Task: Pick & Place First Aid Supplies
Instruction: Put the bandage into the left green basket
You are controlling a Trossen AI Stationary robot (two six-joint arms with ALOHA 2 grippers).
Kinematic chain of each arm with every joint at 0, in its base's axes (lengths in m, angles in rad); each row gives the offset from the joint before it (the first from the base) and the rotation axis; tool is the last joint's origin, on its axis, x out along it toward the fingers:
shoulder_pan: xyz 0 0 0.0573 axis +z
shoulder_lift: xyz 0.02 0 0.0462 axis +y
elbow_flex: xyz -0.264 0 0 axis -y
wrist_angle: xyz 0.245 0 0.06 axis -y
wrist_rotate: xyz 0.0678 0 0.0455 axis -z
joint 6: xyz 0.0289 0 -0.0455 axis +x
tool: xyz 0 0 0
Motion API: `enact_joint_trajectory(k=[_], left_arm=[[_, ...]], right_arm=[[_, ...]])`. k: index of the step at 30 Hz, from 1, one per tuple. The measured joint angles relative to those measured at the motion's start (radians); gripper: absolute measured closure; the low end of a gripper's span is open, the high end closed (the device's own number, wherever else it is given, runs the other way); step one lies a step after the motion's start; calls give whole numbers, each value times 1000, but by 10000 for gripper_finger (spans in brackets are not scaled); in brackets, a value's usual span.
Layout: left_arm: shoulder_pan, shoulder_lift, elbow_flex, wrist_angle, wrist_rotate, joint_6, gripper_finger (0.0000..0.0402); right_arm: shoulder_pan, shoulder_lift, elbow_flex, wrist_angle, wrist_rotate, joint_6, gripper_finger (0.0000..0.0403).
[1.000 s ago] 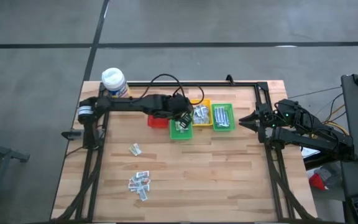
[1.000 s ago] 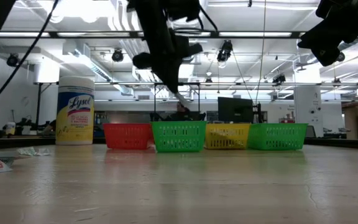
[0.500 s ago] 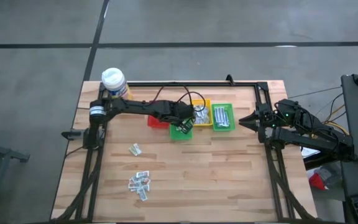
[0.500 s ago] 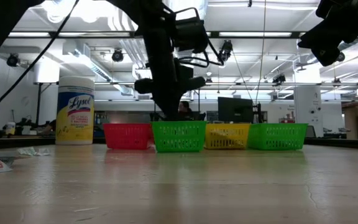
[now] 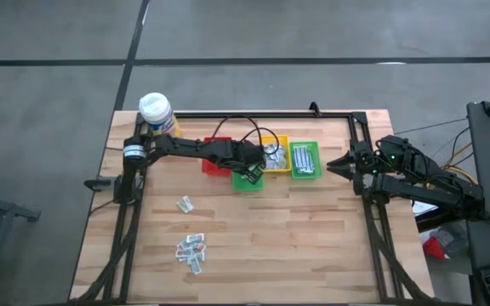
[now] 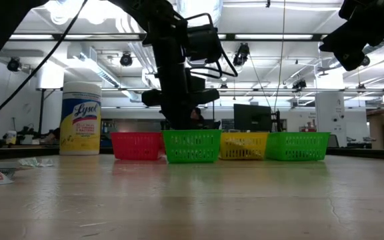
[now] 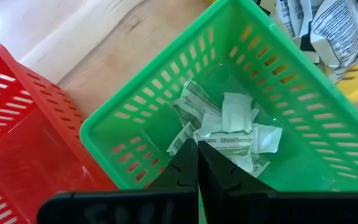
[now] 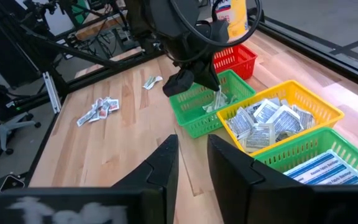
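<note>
First aid supplies are split across several spots: you have pale greenish-white sachets (image 7: 229, 127) piled loosely in the near green bin (image 7: 166, 106), silvery crinkly wrappers (image 8: 266, 123) filling the yellow bin (image 8: 319, 102), blue-striped white strips (image 5: 304, 160) lying in the far green bin (image 5: 316, 146), and still loose on the wood a small cluster of packets (image 5: 191, 252) near the front left plus a single packet (image 5: 185, 204) a bit above it. The red bin (image 7: 23, 143) sits just beside the near green bin, and you can see nothing in it. All four bins stand in a row near the back of the table (image 5: 313, 246), red at the left end, then green, yellow, green. Your left gripper (image 7: 197, 163) hangs directly over the near green bin, fingers pressed together with a sachet pinched between them, tips just above the sachet pile; whether they touch it you cannot tell. The left arm reaches across from the table's left edge. Your right gripper (image 8: 192, 163) waits over the right side of the table, close to the far green bin, fingers parted by a narrow gap and holding nothing. A yellow bottle with white cap (image 5: 156, 113) stands at the back left corner, behind the left arm's base.
</note>
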State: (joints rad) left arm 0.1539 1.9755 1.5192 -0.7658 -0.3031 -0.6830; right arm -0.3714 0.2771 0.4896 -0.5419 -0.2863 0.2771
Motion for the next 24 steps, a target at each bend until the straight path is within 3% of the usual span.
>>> enact_joint_trajectory(k=[5, 13, 16, 24], left_arm=[[0, 0, 0, 2, 0, 3, 385], [0, 0, 4, 3, 3, 35, 289], [0, -9, 17, -2, 50, 59, 263], [-5, -126, 38, -47, 111, 54, 246]], right_arm=[[0, 0, 0, 0, 0, 0, 330], [0, 0, 0, 0, 0, 3, 331], [0, 0, 0, 0, 0, 3, 326], [0, 0, 0, 0, 0, 2, 317]])
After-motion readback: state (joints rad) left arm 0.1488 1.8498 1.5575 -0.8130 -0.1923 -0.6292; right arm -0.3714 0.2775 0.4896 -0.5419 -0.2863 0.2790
